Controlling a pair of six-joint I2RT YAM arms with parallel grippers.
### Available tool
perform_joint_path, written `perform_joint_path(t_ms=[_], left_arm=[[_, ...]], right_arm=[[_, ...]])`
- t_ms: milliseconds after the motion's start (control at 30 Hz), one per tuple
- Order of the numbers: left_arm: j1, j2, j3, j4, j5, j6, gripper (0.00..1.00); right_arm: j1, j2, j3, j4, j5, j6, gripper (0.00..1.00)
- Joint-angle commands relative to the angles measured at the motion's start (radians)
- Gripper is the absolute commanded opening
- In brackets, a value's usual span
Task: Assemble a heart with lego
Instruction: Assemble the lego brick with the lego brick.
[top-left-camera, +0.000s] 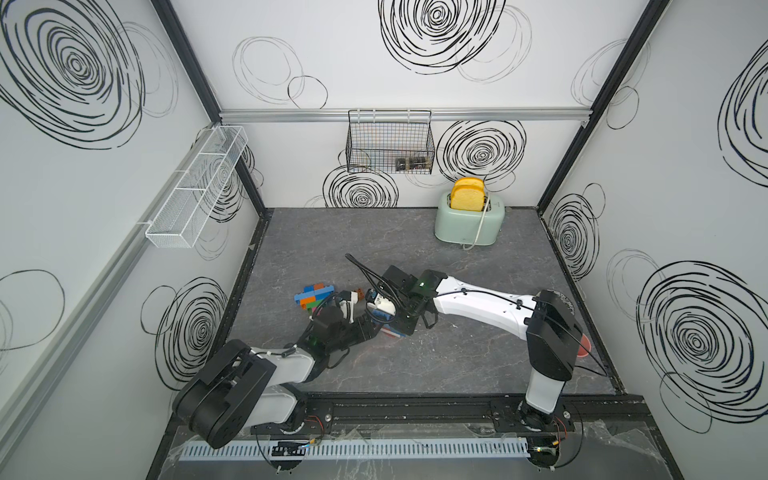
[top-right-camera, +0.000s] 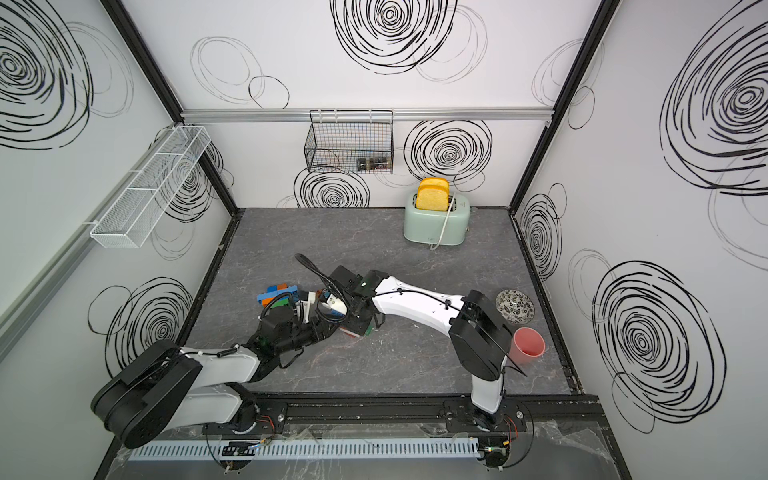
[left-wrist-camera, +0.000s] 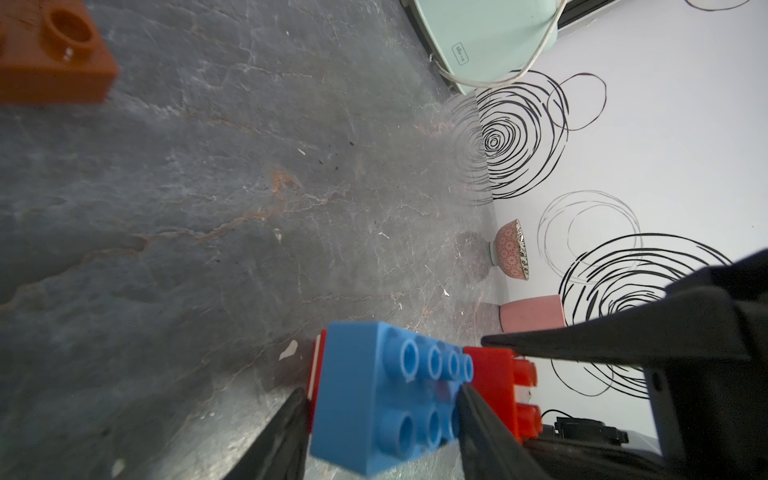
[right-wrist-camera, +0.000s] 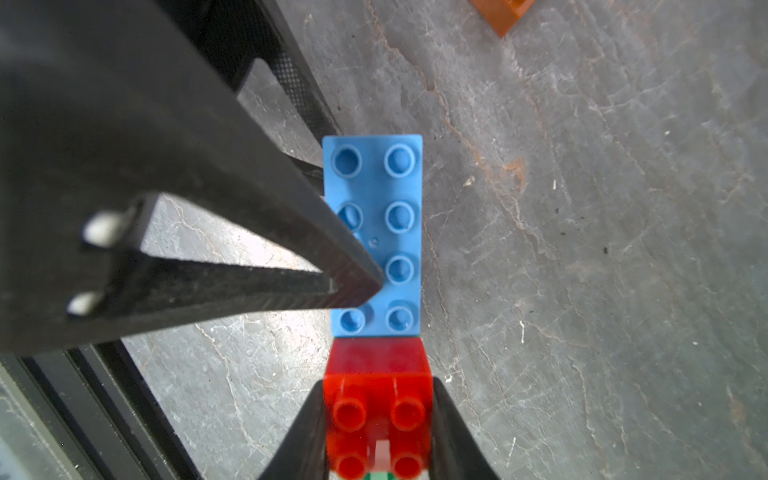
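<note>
blue brick (left-wrist-camera: 357, 407) clamped by left gripper (left-wrist-camera: 382, 390), red brick (right-wrist-camera: 376, 359) by right gripper (right-wrist-camera: 377, 384); skewed pressing could pop them apart.

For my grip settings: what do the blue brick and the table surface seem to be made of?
Blue brick: likely moulded plastic, smooth, slightly glossy; crisp studs catch light. Table surface: grey stone or stone-print laminate, matt, veined; cannot tell which.
</note>
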Motion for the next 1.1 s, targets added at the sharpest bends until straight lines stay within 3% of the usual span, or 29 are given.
perform_joint_path(t_ms=[0, 433, 667, 800, 1067], left_arm=[[-0.019, 0.027, -0.022, -0.026, -0.003, -0.007, 0.58], [0.023, -0.081, -0.045, -0.014, 0.063, -0.071, 0.62], [0.062, -0.273, -0.009, -0.292, 0.025, -0.040, 0.66], [0.131, -0.374, -0.004, -0.432, 0.012, -0.004, 0.69], [0.239, -0.422, 0.020, -0.542, 0.024, 0.058, 0.75]], right_arm=[[-0.008, 0.125, -0.022, -0.085, -0.029, -0.012, 0.27], [-0.029, 0.111, -0.025, -0.054, 0.032, 0.018, 0.27], [-0.028, 0.104, 0.026, -0.083, 0.015, 0.011, 0.30], [-0.025, 0.096, 0.059, -0.092, -0.012, 0.007, 0.35], [-0.019, 0.085, 0.112, -0.109, -0.040, -0.002, 0.46]])
